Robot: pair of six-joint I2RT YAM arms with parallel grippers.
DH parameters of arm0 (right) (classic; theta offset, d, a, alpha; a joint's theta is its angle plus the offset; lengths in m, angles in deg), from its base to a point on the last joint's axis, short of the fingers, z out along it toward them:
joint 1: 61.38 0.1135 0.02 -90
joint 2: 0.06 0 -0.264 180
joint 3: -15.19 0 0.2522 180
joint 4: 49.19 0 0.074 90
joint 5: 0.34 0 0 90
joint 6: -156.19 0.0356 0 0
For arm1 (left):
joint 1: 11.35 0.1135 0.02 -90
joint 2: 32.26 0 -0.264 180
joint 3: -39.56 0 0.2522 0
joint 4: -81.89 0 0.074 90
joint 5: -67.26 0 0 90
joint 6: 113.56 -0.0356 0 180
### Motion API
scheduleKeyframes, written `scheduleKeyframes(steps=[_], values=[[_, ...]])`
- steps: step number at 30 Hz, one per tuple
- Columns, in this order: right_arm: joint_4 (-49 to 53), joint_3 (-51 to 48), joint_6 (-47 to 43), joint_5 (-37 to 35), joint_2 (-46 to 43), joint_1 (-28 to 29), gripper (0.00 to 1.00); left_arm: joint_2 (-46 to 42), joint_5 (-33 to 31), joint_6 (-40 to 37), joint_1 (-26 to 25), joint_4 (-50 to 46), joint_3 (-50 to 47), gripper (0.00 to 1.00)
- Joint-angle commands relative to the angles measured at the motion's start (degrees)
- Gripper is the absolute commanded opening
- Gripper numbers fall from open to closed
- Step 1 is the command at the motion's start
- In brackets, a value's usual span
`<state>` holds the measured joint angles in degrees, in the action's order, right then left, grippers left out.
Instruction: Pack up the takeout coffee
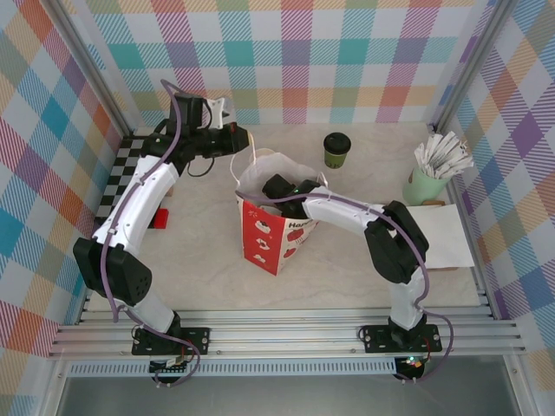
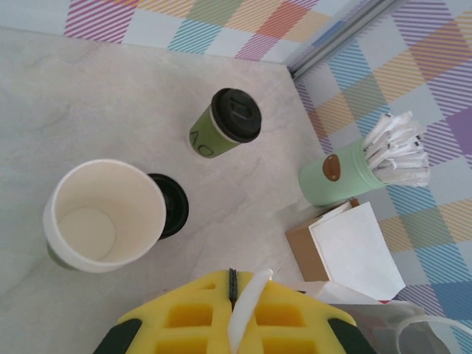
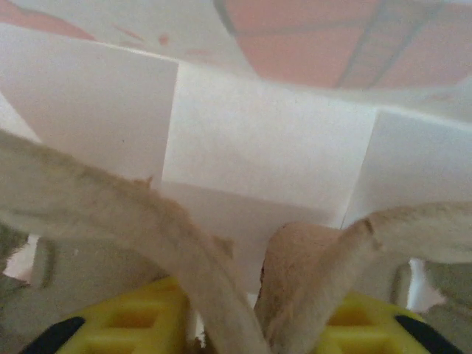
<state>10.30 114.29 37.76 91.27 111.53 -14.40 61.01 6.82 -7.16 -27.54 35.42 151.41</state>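
The takeout coffee (image 1: 336, 149), a short green cup with a black lid, stands upright at the back of the table, right of the bag; it is also the takeout coffee (image 2: 225, 124) in the left wrist view. The red-and-white paper gift bag (image 1: 273, 227) stands open mid-table. My left gripper (image 1: 236, 141) is at the bag's back left corner; the left gripper (image 2: 240, 279) is shut on a white strip of the bag (image 2: 248, 306). My right gripper (image 1: 279, 186) reaches into the bag's mouth; the right gripper (image 3: 254, 328) is opening round the bag's beige twine handles (image 3: 147, 221).
A lidless cup (image 2: 103, 214) and a loose black lid (image 2: 171, 205) sit beside the left gripper. A green holder of white sticks (image 1: 427, 180) and a napkin box (image 1: 440, 234) stand at the right. A red item (image 1: 159, 218) and checkered mat (image 1: 121, 173) lie left.
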Motion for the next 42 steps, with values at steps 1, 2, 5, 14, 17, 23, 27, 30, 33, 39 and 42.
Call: scheduleKeyframes(steps=[1,2,5,14,17,23,27,30,33,39,42], values=[[1.4,-1.3,-1.4,0.8,0.9,0.5,0.49,-1.2,4.9,-1.4,0.5,7.1,-2.6,0.0],[2.0,-0.4,-0.4,0.9,2.2,0.3,0.52,-1.4,6.1,-1.7,0.5,7.9,-3.6,0.0],[0.8,1.7,2.8,1.1,1.7,0.1,0.68,-2.2,6.5,-4.2,0.4,7.6,-5.7,0.0],[2.1,7.5,12.9,2.5,-1.8,-0.8,1.0,-1.8,8.5,-15.7,-3.4,-1.5,-4.6,0.0],[0.8,7.3,15.1,2.6,-3.7,-1.0,1.0,-2.8,7.1,-16.8,-4.4,-1.0,-6.1,0.0],[-0.5,3.6,13.1,6.2,-9.7,-1.0,0.99,-4.2,3.7,-18.5,-4.3,0.3,-7.8,0.0],[0.2,1.6,11.4,4.3,-10.3,-1.0,0.97,-4.4,2.3,-21.9,-4.0,-1.3,-7.0,0.0],[-5.9,1.6,15.9,7.6,-12.9,-1.7,0.97,-4.6,2.8,-22.5,-3.7,-0.9,-7.0,0.0],[-4.3,4.8,10.8,-1.2,-10.8,1.6,0.98,-3.8,5.6,-20.5,-3.7,0.2,-6.6,0.0],[-22.8,-1.3,21.7,-0.8,-18.6,-1.3,1.0,-3.5,5.7,-19.4,-3.8,1.7,-6.4,0.0],[-23.6,0.2,18.9,-8.0,-20.9,-0.3,1.0,-3.1,0.6,-18.9,-3.5,-0.2,-5.9,0.0]])
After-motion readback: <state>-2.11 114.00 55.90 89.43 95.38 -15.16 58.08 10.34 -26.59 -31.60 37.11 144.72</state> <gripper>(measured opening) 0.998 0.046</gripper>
